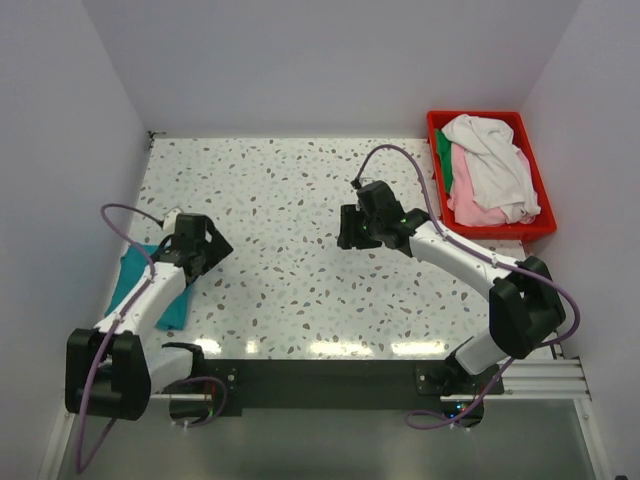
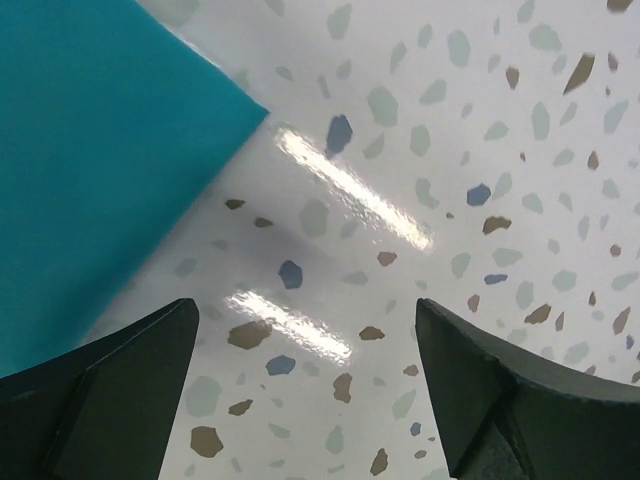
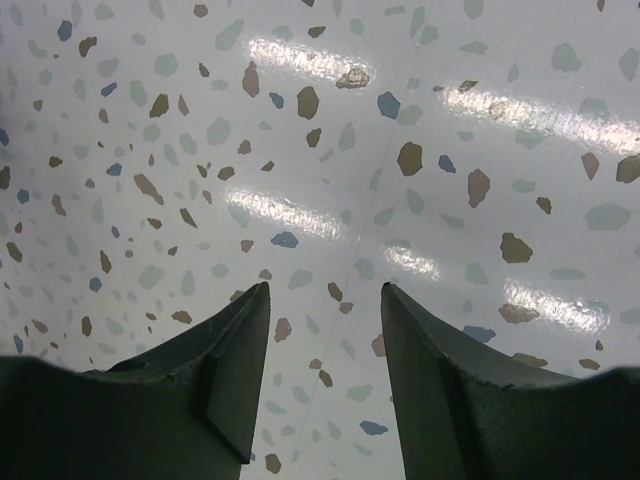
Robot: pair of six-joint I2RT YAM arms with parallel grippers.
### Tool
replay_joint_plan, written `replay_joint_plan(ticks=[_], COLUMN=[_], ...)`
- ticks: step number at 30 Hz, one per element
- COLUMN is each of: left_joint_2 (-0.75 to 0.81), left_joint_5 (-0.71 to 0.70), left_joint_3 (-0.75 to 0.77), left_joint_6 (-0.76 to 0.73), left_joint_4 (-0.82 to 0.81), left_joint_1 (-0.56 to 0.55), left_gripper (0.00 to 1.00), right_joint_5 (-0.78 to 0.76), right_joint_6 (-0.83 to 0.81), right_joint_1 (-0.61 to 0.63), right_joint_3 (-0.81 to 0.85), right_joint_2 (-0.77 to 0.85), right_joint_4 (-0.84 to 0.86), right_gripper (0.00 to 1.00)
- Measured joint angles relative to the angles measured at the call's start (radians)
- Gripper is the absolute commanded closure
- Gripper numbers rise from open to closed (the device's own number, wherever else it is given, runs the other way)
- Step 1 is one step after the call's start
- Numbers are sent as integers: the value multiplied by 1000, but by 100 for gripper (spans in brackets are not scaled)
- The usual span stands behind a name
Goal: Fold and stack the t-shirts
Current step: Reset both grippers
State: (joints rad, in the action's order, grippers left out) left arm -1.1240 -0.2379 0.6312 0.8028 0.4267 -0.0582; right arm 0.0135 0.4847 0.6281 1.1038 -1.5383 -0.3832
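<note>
The left pincer stands open and empty just beside the folded teal t-shirt on the desk. The right pincer, well apart from that t-shirt, is open too.

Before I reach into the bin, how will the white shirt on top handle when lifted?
Probably floppy: the white shirt lies crumpled in the bin. Likely light, being thin cloth. It may drag the pink shirt underneath.
</note>
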Motion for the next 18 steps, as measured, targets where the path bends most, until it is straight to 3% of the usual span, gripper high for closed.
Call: replay_joint_plan(ticks=[12, 18], left_joint_2=[-224, -258], left_joint_5=[-5, 42], left_joint_3=[169, 201], left_joint_6=[-84, -140], left_joint_4=[-64, -135], left_joint_1=[-415, -562], left_gripper=[5, 5], right_joint_5=[-58, -76], right_joint_6=[6, 26], right_joint_1=[0, 0], right_joint_3=[-29, -103], right_joint_2=[14, 57], right_joint_4=[6, 20], right_gripper=[48, 48])
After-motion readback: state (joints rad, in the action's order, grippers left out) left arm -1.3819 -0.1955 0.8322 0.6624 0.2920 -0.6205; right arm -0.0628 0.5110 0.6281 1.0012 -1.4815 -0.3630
